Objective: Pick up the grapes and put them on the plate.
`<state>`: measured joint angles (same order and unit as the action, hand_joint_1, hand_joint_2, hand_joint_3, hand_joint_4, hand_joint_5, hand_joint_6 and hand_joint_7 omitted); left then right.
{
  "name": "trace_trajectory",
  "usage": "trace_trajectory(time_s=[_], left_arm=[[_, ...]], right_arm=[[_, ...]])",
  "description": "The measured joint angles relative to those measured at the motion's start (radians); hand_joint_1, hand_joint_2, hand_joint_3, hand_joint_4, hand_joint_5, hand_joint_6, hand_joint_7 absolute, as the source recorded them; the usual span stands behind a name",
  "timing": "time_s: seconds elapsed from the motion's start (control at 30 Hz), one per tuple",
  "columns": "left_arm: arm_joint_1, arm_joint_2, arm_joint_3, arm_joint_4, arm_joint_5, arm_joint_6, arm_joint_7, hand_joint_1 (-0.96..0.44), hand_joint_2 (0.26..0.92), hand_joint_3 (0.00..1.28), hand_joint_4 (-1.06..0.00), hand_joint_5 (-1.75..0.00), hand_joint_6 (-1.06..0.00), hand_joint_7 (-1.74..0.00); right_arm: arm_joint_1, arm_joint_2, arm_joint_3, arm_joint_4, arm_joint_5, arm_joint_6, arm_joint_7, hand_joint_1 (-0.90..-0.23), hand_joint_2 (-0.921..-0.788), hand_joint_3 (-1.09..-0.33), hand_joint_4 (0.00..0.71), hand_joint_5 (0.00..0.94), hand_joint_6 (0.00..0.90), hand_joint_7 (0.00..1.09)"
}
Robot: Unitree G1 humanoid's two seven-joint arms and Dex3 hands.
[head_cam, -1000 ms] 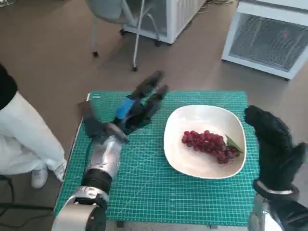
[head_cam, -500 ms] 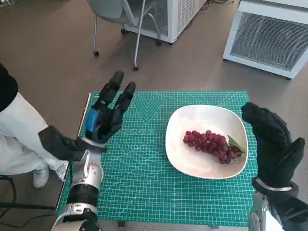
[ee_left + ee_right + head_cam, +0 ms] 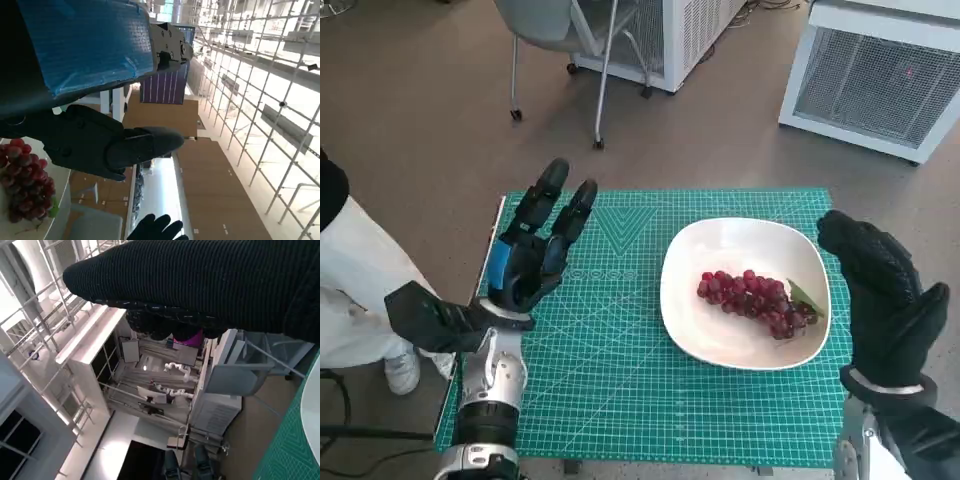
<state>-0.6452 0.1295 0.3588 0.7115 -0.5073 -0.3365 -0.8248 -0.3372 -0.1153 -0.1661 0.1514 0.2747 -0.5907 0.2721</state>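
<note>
Head view — left hand (image 3: pixel 525 262) nearer the mat's edge than before, fingers (image 3: pixel 552 195) spread wide — grapes (image 3: pixel 752 302) unmoved on plate (image 3: pixel 720 345).

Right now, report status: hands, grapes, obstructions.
Left hand open, raised over mat's edge. Right hand open, beside plate. Grapes lying on plate. Nothing in the way.

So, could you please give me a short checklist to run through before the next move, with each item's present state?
1. Grapes lie on the plate: ok.
2. Plate sits fully on the green mat: ok.
3. Left hand holds nothing, fingers apart: ok.
4. Right hand holds nothing: ok, fingers raised and spread beside the plate.
5. Both hands off the grapes: ok.
6. Person's leg beside the left arm, free of its path: cannot tell.
</note>
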Motion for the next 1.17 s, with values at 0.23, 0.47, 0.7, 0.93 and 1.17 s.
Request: trace_trajectory(time_s=[0.23, 0.47, 0.7, 0.93, 1.17], left_arm=[[0.054, -0.013, -0.015, -0.068, -0.005, 0.022, 0.008, -0.62, 0.921, 0.47, -0.17, -0.01, -0.23, -0.03], [0.089, -0.017, -0.025, -0.113, -0.01, 0.043, 0.017, -0.61, 0.921, 0.47, -0.16, 0.0, -0.23, -0.03], [0.119, -0.023, -0.03, -0.161, -0.021, 0.052, 0.021, -0.58, 0.921, 0.47, -0.17, 0.0, -0.22, -0.03], [0.145, -0.034, -0.035, -0.192, -0.022, 0.058, 0.03, -0.56, 0.921, 0.47, -0.18, -0.01, -0.22, -0.03], [0.161, -0.047, -0.041, -0.213, -0.023, 0.067, 0.037, -0.54, 0.921, 0.46, -0.18, -0.01, -0.23, -0.03]], right_arm=[[-0.001, 0.0, 0.004, 0.0, 0.005, 0.004, 0.011, -0.532, -0.921, -0.55, 0.459, 0.007, 0.086, 0.56], [-0.001, -0.002, 0.004, 0.0, 0.014, 0.006, 0.021, -0.532, -0.921, -0.55, 0.459, 0.007, 0.088, 0.56], [0.0, -0.006, 0.003, -0.002, 0.017, 0.009, 0.025, -0.529, -0.921, -0.551, 0.459, 0.006, 0.086, 0.55], [0.0, -0.007, 0.004, -0.003, 0.017, 0.011, 0.025, -0.531, -0.921, -0.551, 0.459, 0.005, 0.08, 0.55], [0.0, -0.007, 0.004, -0.003, 0.017, 0.011, 0.025, -0.536, -0.921, -0.551, 0.457, 0.004, 0.079, 0.55]])
